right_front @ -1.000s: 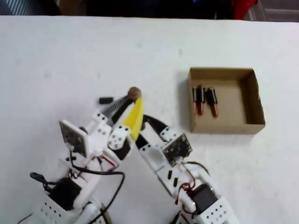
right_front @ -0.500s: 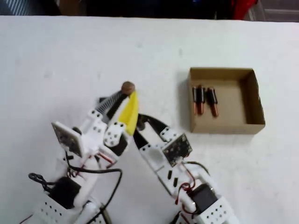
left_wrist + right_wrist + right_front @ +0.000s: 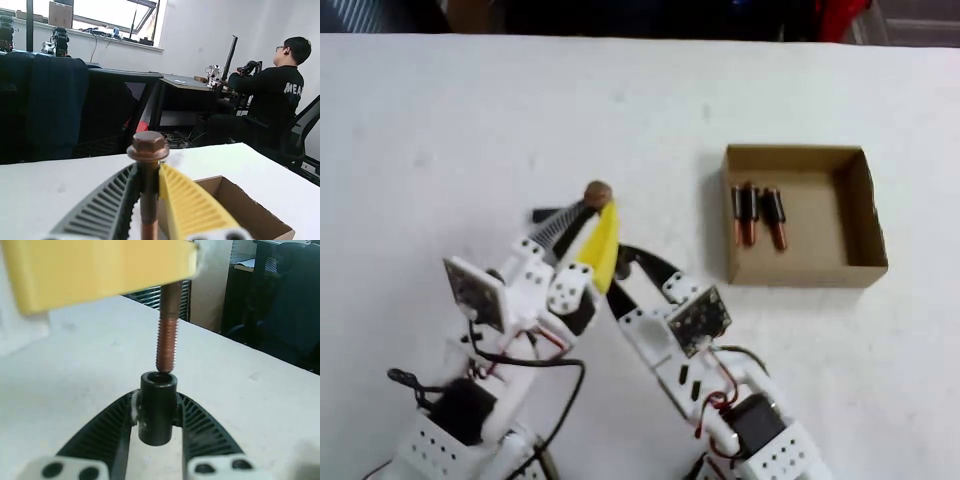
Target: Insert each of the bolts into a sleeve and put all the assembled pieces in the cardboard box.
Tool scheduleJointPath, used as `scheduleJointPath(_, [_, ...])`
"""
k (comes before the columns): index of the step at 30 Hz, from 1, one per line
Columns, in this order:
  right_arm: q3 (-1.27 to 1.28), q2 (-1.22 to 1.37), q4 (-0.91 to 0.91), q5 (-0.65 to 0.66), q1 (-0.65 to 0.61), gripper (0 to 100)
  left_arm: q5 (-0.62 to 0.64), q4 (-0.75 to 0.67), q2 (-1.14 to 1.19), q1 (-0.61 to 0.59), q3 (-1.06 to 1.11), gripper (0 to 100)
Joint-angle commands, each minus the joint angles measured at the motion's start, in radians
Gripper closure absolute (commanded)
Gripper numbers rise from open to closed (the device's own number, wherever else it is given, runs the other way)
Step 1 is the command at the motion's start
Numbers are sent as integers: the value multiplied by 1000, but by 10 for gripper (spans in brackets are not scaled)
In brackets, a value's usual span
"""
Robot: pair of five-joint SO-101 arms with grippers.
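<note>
Now the left tool, gripping the bolt, has edged back, tip ready to enter the sleeve clamped in the right tool.

The bolt is hanging upright, tip just over the sleeve. To their right, three assembled pieces are lying inside the cardboard box.

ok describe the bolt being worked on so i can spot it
Start at the cardboard box and look left. The copper bolt stands upright in the left gripper, tip at a black sleeve's mouth; the three bolts in the box lie flat, already sleeved.
</note>
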Motion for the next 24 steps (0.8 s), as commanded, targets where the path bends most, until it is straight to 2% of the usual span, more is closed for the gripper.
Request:
scheduleJointPath(1, [9,-5,-19,14,-2,981,9,2,-18,1,-14,977])
scheduleJointPath(11, [9,-5,-19,14,-2,981,9,5,-53,1,-9,977])
scheduleJointPath(18, [9,-5,-19,14,-2,981,9,118,-220,1,3,977])
scheduleJointPath(24, [9,-4,-19,14,-2,981,9,89,-225,1,28,977])
